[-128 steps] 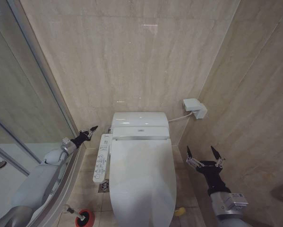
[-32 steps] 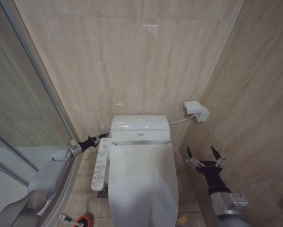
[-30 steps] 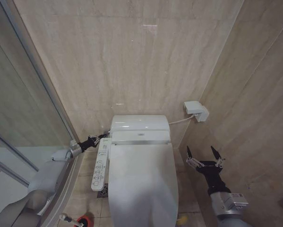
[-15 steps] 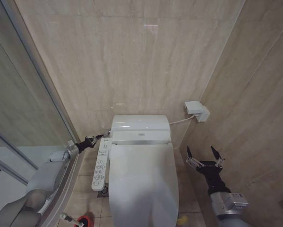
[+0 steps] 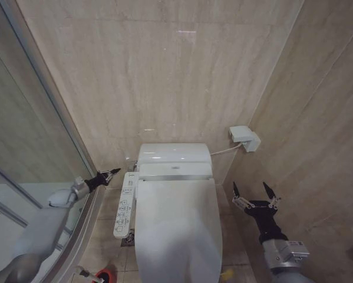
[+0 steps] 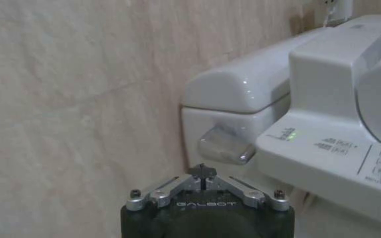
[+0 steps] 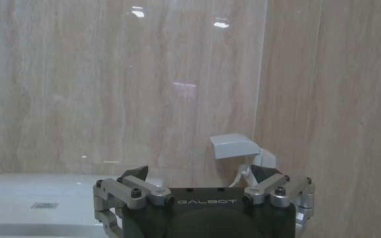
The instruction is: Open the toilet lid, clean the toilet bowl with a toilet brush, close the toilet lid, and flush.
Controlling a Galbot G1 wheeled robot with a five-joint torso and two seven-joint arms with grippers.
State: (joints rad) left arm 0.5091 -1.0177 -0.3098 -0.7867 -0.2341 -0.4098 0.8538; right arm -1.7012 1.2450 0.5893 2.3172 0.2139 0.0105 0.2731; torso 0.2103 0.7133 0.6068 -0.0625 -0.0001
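Toilet lid (image 5: 177, 227) down flat over the bowl. Left gripper (image 5: 112, 172) pressed together, tip just beside the control panel (image 5: 124, 204) (near the chrome flush button (image 6: 225, 145)). Right gripper (image 5: 255, 190) spread, idle right of toilet. Toilet brush (image 5: 89, 273) on floor, front-left.

Toilet brush (image 5: 93, 275) cut off (bottom edge).

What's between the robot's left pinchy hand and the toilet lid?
In the head view, the white button panel lies between the left gripper and the closed toilet lid.
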